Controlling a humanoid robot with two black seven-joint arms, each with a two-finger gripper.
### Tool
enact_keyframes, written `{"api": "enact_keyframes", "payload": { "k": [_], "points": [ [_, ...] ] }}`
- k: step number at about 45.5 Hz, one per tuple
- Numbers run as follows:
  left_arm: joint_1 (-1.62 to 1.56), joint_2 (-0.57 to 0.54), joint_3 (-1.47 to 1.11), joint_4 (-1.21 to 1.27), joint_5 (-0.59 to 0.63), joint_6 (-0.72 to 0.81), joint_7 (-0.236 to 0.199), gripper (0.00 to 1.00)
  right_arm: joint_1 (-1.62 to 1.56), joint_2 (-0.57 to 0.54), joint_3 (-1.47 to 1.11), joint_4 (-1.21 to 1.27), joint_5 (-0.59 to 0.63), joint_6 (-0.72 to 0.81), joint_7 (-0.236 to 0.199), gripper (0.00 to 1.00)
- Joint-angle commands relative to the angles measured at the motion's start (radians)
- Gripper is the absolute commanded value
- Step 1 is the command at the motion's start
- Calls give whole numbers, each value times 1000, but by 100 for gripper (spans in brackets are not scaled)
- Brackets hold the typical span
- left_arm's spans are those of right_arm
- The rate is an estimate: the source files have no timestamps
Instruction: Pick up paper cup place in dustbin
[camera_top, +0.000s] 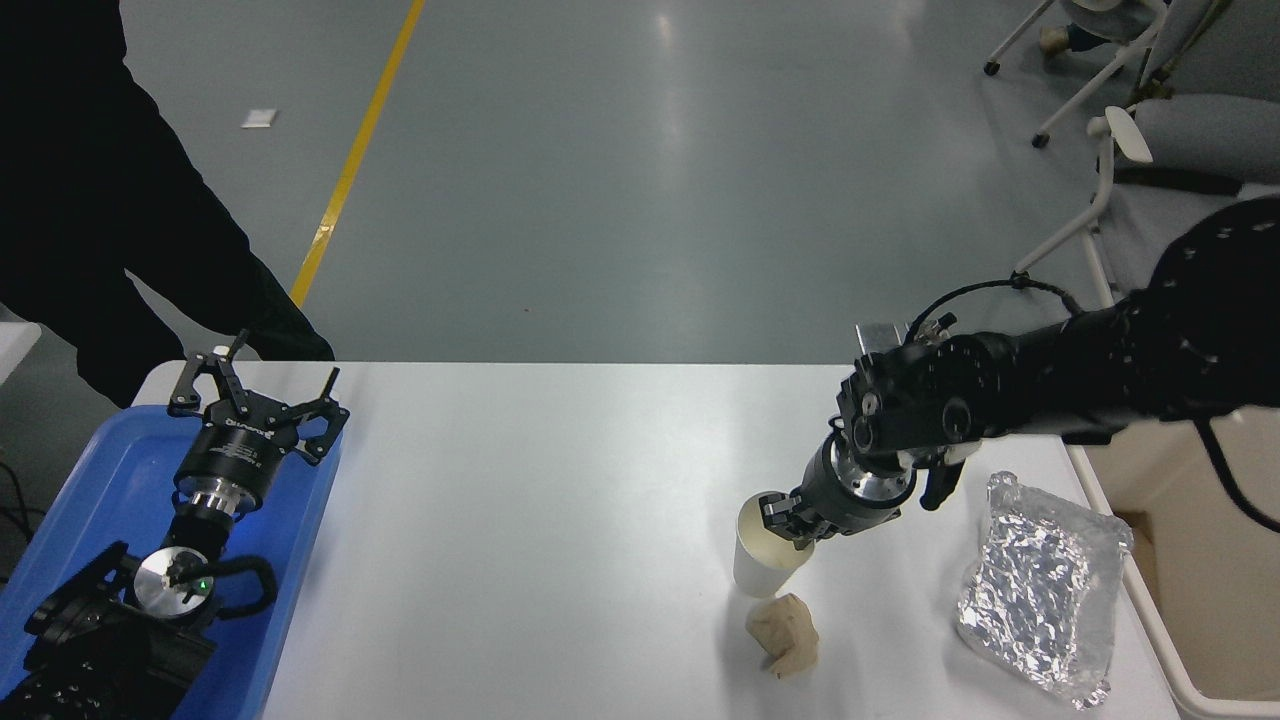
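The paper cup (762, 552) is just lifted off the white table (560, 520), right of the middle. The right gripper (787, 518) pinches its far rim. A brown paper ball (783, 634) lies just near it. The dustbin (1180, 560) sits far right. The left gripper (255, 392), spread wide, rests over a blue tray (90, 500).

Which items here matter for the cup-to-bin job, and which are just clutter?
Job:
- paper cup, upright, its rim gripped by the right tool
- dustbin, off the table's right edge

Lying about:
- crumpled tan paper wad, just in front of the cup
- silver foil bag
- blue tray, left tool parked above it
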Motion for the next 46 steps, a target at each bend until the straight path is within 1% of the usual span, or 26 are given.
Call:
{"api": "enact_keyframes", "payload": {
  "k": [1,7,11,18,24,36,46],
  "points": [
    [0,0,1,0,0,0,-1,99,265,-98,-32,109,92,215,2,0],
    [0,0,1,0,0,0,-1,99,395,-183,-33,122,131,364,2,0],
    [0,0,-1,0,0,0,1,99,481,-227,-35,141,135,364,2,0],
    [0,0,-1,0,0,0,-1,99,590,-267,-52,158,135,364,2,0],
    [1,0,-1,0,0,0,-1,99,649,-287,-56,170,135,364,2,0],
    [0,0,-1,0,0,0,-1,99,649,-292,-59,165,136,364,2,0],
    [2,0,-1,2,-2,0,-2,99,638,-292,-127,156,130,364,0,0]
  ]
}}
